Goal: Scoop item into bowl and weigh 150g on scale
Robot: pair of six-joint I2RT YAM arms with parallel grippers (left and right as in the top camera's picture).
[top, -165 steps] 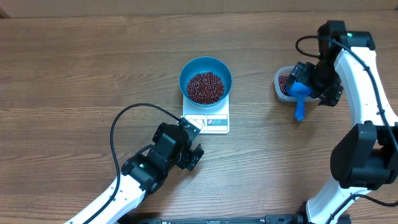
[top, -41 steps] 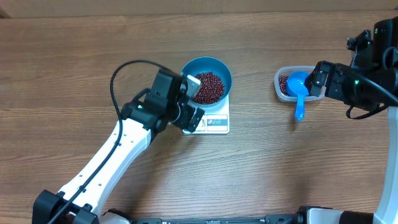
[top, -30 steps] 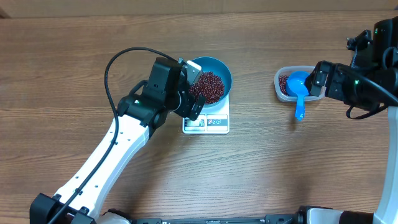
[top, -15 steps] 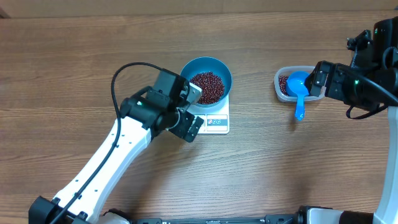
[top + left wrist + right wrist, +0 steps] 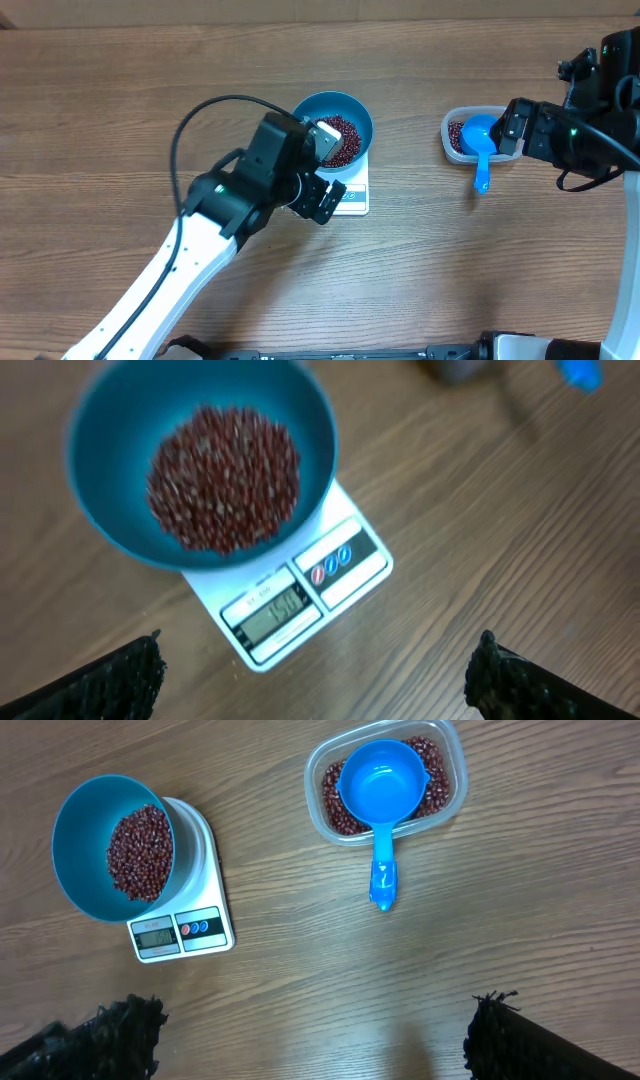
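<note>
Bowl (image 5: 352, 112) of beans (image 5: 345, 135) on scale (image 5: 352, 197), overhead frame centre; left arm (image 5: 250, 185) hides bowl's lower-left rim, scale's left half.
Left wrist view: left gripper (image 5: 315, 680) spread wide, empty, tips at bottom corners.
Right wrist view: scoop (image 5: 380, 785) lying in tub (image 5: 314, 795), top centre; right gripper (image 5: 315, 1020) spread wide, empty.

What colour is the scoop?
The scoop is bright blue, clearest in the right wrist view.

The bowl (image 5: 78, 850) is coloured teal-blue; the beans (image 5: 140, 852) are seen as dark red-brown. The scale (image 5: 205, 850) is finished in white, with red and blue buttons (image 5: 186, 929). The scoop (image 5: 381, 785) is coloured bright blue; the worktop (image 5: 400, 980) is grained brown.
</note>
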